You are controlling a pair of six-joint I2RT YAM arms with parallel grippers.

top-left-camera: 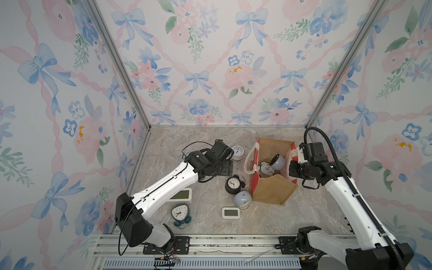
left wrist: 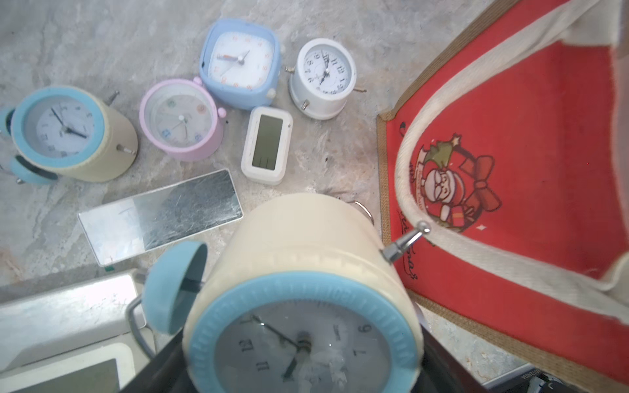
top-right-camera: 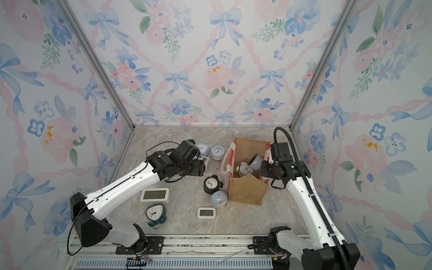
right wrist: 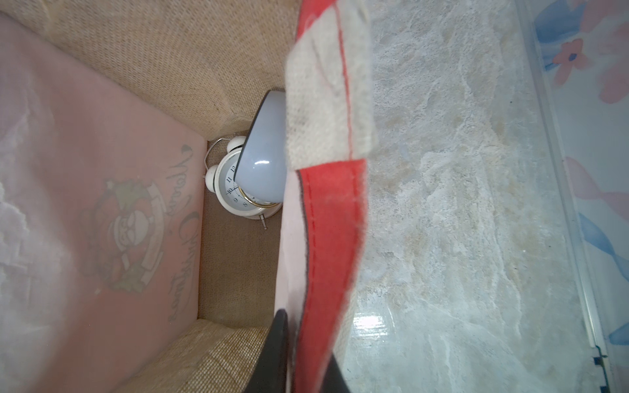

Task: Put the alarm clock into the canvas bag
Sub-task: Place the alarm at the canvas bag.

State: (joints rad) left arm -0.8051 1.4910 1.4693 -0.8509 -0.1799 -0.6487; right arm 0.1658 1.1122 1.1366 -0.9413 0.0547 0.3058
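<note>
Up close, the left gripper (top-right-camera: 197,167) has its jaws spread wide around the cream alarm clock (left wrist: 299,272), a smooth round drum, so a slip is the first worry. Just past the jaws, the clock's metal leg (left wrist: 406,240) looks very near the white handle (left wrist: 405,160) of the canvas bag (top-left-camera: 268,189) and could snag there. Across the mouth, the right gripper (right wrist: 308,364) is pinched tight on the red rim (right wrist: 326,238). Lose that pinch and the wall sags over the white bell clock (right wrist: 231,190) and grey domed clock (right wrist: 265,163) inside.
</note>
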